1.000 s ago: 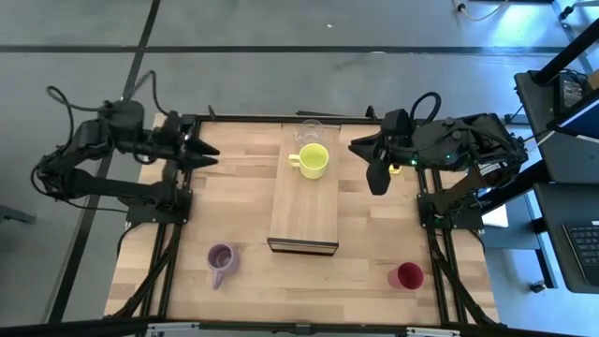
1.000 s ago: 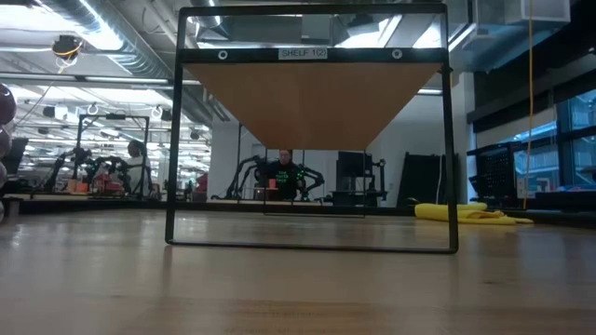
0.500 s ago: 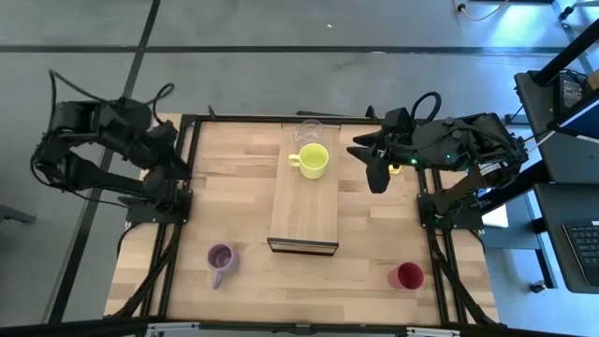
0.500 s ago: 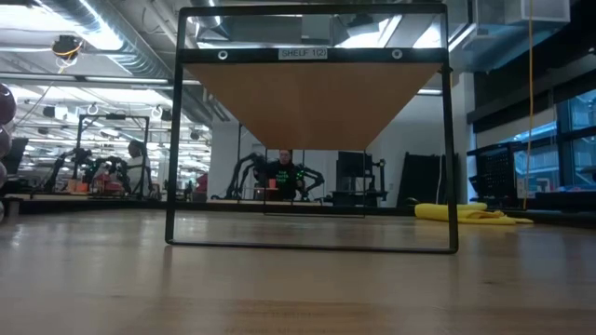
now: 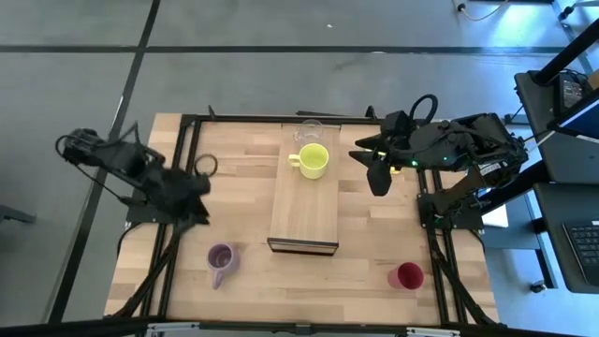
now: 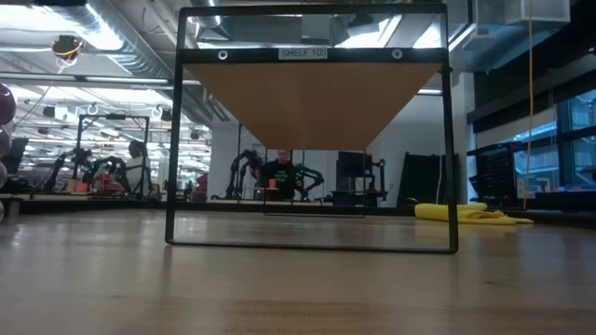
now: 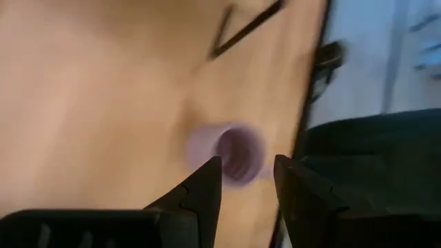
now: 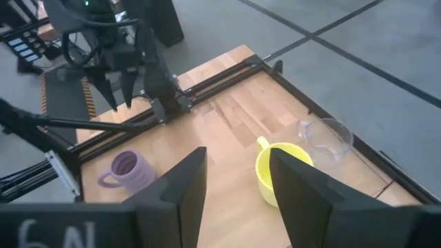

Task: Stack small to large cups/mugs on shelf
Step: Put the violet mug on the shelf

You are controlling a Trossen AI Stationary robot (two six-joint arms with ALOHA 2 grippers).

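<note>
**Purple mug: nearest my left jaws, at the desk's near-left corner**

Item: purple mug [image 5: 221, 259]. Location: on the desk [image 5: 239, 201], near-left corner, off the shelf [image 5: 304, 201]. Upright, mouth up; handle on the side toward the near edge. In my left wrist view it sits straight ahead of the left jaws [image 7: 246, 180], its open mouth showing between the two fingers, farther out than the tips. Nothing touching it.

Left jaws [image 5: 198, 190]: released, empty, over the left edge of the desk, with the purple mug toward the near edge from them. This is the arm nearer that mug by a clear margin. I judge the coming move to be a reach toward the near edge and down onto it.

Right jaws [image 5: 376, 175]: parted, grasping nothing, hovering over the far-right part of the desk just beside the shelf's right edge. In my right wrist view the yellow-green mug [image 8: 280, 173] lies ahead between the fingers, apart from them.

Already on the shelf, far end: glass cup [image 5: 310, 130] at the far edge, yellow-green mug next to it toward the near edge, handle pointing left.

Red cup [image 5: 408, 275]: on the desk, near-right corner, well apart from both jaws; the right arm is the nearer one.

Judgement: two placed, two left.
</note>
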